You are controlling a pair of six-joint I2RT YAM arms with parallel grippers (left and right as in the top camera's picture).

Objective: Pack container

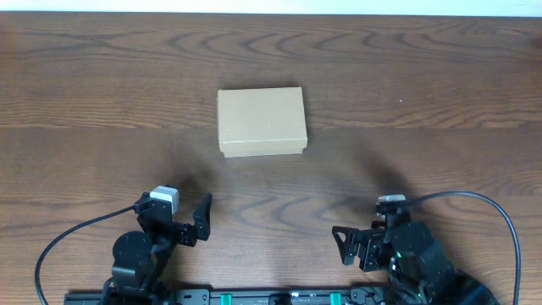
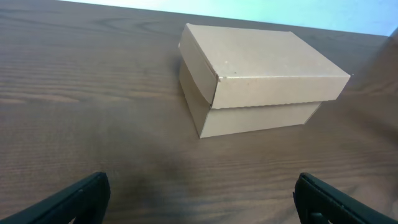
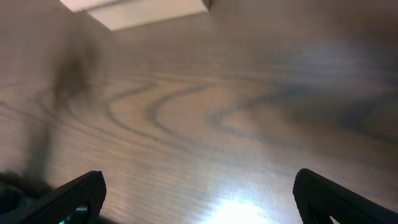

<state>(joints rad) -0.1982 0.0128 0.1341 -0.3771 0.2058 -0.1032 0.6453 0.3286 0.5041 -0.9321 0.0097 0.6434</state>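
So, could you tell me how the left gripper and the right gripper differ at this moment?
The left gripper sits left of the container; the right gripper sits right of it. The left gripper's wrist view frames the whole closed container, while the right gripper's catches only a corner at the top edge. Both have their fingers open, hold nothing, and stand apart from it.

I believe this is a robot lab or a test station, not a home. My left arm (image 1: 140, 254) and my right arm (image 1: 415, 254) stand at a black rail (image 1: 279, 297) with green clips, at the near edge of a table (image 1: 102, 102) with dark wood grain. A black cable (image 1: 474, 194) runs loose from each arm over the table. One plain box (image 1: 261, 121) stands on it. Behind the table there is a pale, bare wall (image 2: 311, 12).
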